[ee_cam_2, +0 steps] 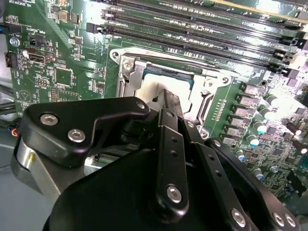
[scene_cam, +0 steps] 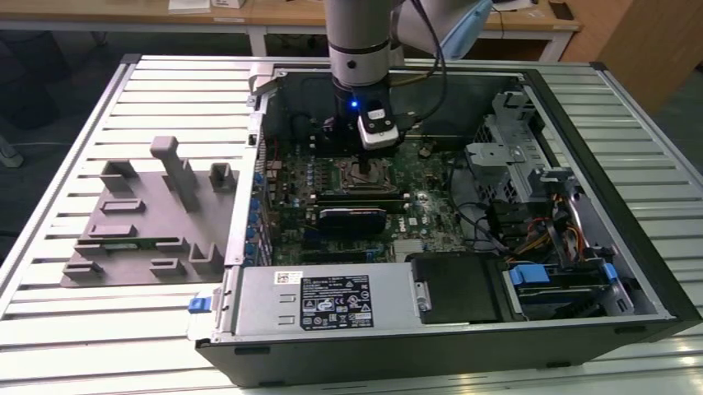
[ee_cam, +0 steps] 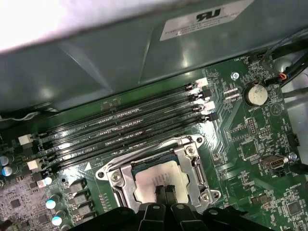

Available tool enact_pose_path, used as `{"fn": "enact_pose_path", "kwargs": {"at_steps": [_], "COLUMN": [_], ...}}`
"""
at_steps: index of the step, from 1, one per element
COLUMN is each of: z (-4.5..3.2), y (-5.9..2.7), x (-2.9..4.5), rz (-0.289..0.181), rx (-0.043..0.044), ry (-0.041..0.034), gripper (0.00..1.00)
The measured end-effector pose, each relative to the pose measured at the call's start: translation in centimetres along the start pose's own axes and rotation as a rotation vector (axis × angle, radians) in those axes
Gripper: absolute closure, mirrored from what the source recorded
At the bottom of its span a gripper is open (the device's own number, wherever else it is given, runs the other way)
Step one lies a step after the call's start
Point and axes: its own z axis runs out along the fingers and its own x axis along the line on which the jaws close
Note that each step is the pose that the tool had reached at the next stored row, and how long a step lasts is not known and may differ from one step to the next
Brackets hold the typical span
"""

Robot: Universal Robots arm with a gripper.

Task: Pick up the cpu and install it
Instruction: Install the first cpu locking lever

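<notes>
The cpu (ee_cam: 147, 182) (ee_cam_2: 150, 90), a flat square chip with a silvery top, lies flat inside the square metal-framed socket (ee_cam: 191, 161) (ee_cam_2: 214, 79) on the green motherboard. My gripper (ee_cam: 164, 189) (ee_cam_2: 169, 98) hangs directly over it, its two black fingers pressed together with nothing between them, their tips at the chip's top face. Whether they touch it I cannot tell. In the exterior view my gripper (scene_cam: 363, 158) reaches down into the open computer case, just above the socket (scene_cam: 363, 174).
Black memory slots (ee_cam: 125, 126) (ee_cam_2: 192, 29) run beside the socket, close to the case wall (ee_cam: 120, 57). A coin battery (ee_cam: 255, 94) sits nearby. A black card (scene_cam: 351, 219), the power supply (scene_cam: 318, 300) and drive cage (scene_cam: 549, 197) fill the case. A grey fixture tray (scene_cam: 143, 222) lies on the exterior view's left.
</notes>
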Motion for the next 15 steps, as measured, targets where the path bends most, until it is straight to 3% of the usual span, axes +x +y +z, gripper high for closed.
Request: {"fn": "enact_pose_path", "kwargs": {"at_steps": [5,15], "z": [-0.2,-2.49], "y": [0.0,-0.03], "x": [-0.03,-0.3], "rz": [0.0,0.0], "rx": [-0.0002,-0.0003], "ry": [0.0,0.0], "gripper": [0.89,0.89]}}
